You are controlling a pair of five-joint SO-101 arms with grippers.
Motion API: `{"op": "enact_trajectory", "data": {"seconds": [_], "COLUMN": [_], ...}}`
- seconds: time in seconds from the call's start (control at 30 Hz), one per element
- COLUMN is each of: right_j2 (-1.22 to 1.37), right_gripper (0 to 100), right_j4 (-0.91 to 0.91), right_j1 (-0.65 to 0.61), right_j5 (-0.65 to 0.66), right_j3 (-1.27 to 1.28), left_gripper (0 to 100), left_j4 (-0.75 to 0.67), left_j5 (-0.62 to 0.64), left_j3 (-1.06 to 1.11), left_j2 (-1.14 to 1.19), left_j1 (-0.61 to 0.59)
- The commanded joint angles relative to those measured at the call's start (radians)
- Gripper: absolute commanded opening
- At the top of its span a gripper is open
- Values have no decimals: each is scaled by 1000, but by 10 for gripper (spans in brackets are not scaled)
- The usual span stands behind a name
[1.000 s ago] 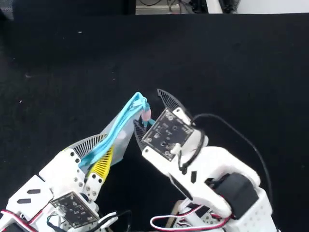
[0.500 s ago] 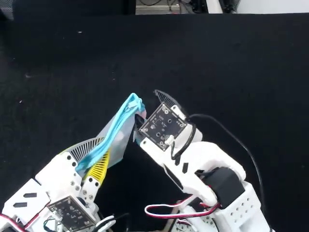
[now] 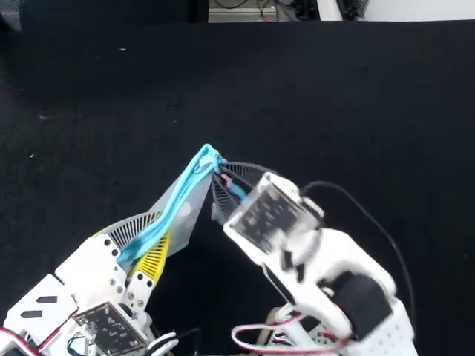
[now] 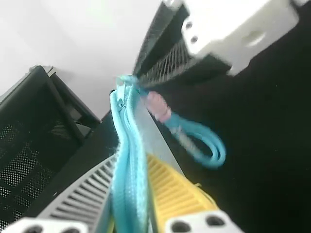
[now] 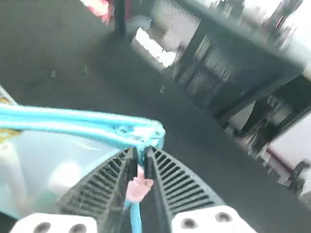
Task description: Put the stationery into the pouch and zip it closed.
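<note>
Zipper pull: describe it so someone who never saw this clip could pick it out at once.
Over the black table, two white arms hold a translucent pouch edged with a cyan zipper; the left pincer grips its near end. At the far tip, the right pincer pinches the zipper pull: a small pink tab with a cyan cord loop, the pouch's only pink part.

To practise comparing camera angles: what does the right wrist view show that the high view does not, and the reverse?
Right wrist view: the right gripper shut on the pink zipper pull, and pale stationery seen through the pouch wall. High view: the left gripper clamping the pouch's lower end, and the black table around it. Both: the blue zipper with the right gripper at its end.
</note>
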Motion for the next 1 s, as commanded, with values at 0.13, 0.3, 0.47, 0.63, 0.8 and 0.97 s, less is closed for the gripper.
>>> {"op": "enact_trajectory", "data": {"seconds": [0.13,0.3,0.47,0.63,0.8,0.97], "right_j2": [-35,-31,-31,-30,-30,-30], "right_gripper": [14,11,11,11,11,11], "right_j4": [-28,-109,-163,-167,-161,-163], "right_j1": [11,12,94,189,196,132], "right_j5": [14,11,0,-72,-74,-74], "right_j3": [50,91,93,93,94,153], "left_gripper": [29,29,29,29,29,29], "left_j4": [35,35,66,75,71,71], "left_j5": [-9,-8,-8,-8,-8,-8], "left_j3": [15,15,7,5,5,5], "left_j2": [15,15,15,14,14,14], "left_j1": [8,8,8,8,8,8]}}
